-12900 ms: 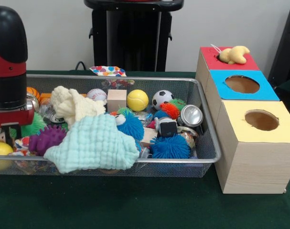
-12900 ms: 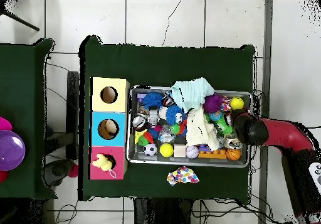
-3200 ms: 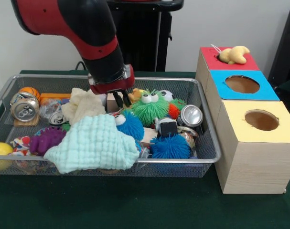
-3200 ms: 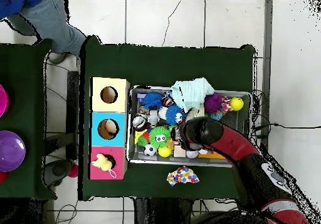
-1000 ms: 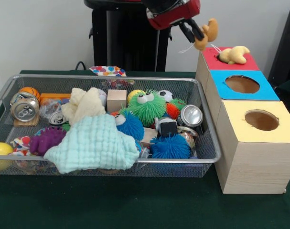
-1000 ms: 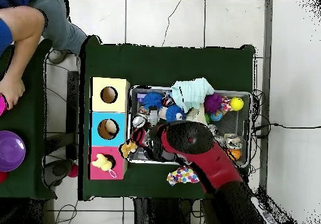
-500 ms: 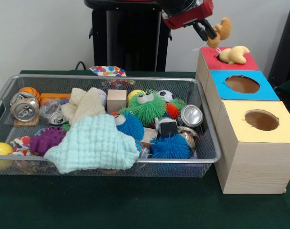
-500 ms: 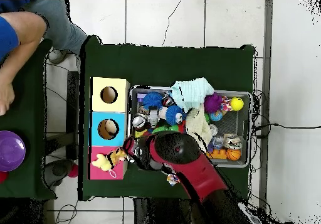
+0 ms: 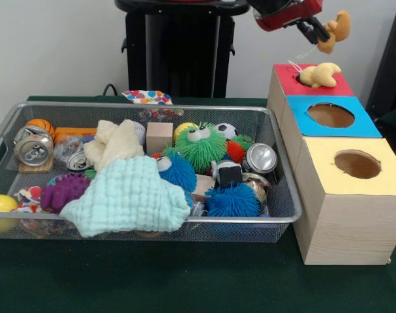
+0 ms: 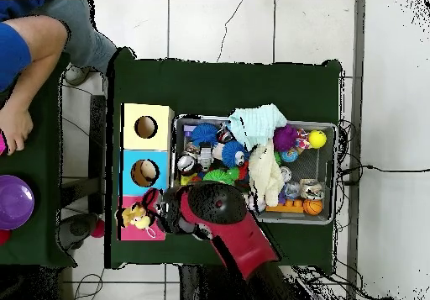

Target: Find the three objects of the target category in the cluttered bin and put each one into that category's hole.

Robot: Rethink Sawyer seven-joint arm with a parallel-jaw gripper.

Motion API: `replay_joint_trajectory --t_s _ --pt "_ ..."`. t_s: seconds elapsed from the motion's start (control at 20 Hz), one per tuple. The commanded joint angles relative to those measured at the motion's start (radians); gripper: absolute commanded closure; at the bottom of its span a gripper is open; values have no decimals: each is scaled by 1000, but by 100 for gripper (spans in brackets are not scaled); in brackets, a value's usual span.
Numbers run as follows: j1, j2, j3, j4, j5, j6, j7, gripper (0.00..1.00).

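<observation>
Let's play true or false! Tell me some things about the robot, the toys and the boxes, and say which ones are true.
1. The gripper holds a small orange plush toy up in the air. True.
2. A pale yellow plush toy lies on the red-faced hole. True.
3. The held toy is over the yellow-faced hole. False: it hangs above the red end of the wooden box.
4. The green puffer ball with googly eyes sits on the blue-faced hole. False: it is in the wire bin.
5. A mint green cloth lies in the bin. True.
</observation>
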Motion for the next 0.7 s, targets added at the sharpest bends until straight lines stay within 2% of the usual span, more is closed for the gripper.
replay_joint_trajectory --t_s 0.05,0.2,0.3,0.35,0.4,0.55,0.7 --pt "48 -21 86 52 173 -100 -16 100" --pt "60 -3 75 32 177 -107 -17 100" --pt "60 13 75 18 187 -145 -42 100" --pt "58 32 62 -2 128 -168 -16 100" --pt "57 38 58 -7 114 -181 -13 100" --pt "46 38 74 8 125 -233 -42 100" --pt "25 51 96 14 98 -268 -50 100"
